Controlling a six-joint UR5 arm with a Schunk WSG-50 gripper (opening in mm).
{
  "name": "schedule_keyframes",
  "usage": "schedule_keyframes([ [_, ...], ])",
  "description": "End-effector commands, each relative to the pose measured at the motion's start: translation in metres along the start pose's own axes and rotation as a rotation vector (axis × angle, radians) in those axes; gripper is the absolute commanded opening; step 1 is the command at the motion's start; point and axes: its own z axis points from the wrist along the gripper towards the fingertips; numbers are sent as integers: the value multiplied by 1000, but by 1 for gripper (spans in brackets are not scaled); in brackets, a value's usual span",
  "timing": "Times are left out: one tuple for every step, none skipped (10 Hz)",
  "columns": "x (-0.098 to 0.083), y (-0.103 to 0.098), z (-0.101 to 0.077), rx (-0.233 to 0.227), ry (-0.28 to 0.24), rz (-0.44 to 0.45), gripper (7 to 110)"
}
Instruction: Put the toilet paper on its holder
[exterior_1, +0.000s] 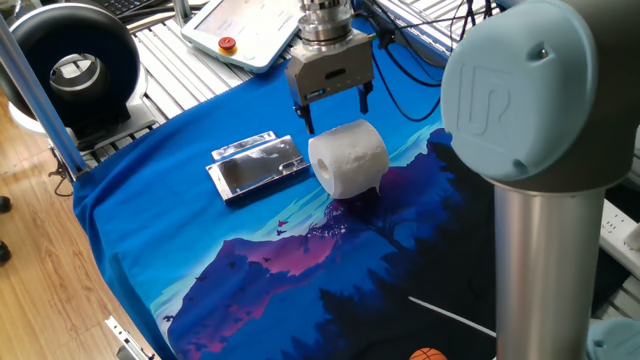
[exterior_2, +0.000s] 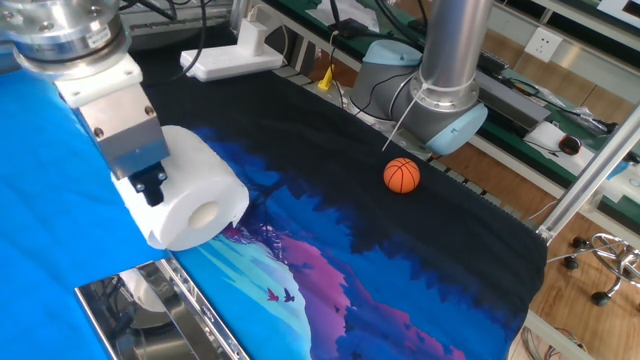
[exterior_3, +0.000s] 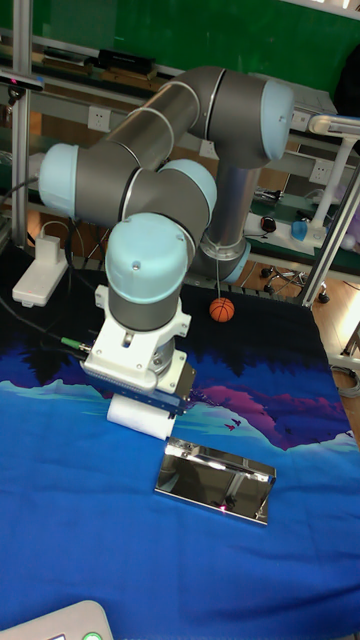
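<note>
Just below open pincer (exterior_1: 336, 107), toilet paper (exterior_1: 348, 158)

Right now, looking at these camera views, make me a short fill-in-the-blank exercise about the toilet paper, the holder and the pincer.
1. The toilet paper lies on its ____ on the cloth.
2. The pincer hangs above the roll with its jaws ____.
3. The shiny holder lies beside the roll and has ____ on it.
4. The small ball on the dark part of the cloth is ____ in colour.

Missing words: side; open; nothing; orange
</note>
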Motion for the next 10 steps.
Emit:
schedule_keyframes([
  [14, 15, -7, -56, 47, 7, 110],
  [17, 16, -6, -53, 64, 17, 110],
  [18, 15, -5, -48, 67, 18, 110],
  [23, 20, -6, -60, 84, 15, 110],
  [27, 18, -5, -50, 97, 14, 110],
  [27, 15, -2, -47, 99, 9, 110],
  [26, 12, 2, -43, 99, 8, 110],
  [24, 4, 5, -27, 94, 6, 110],
  [22, -2, 4, -12, 88, 0, 110],
  [23, -5, 1, 2, 86, 0, 110],
])
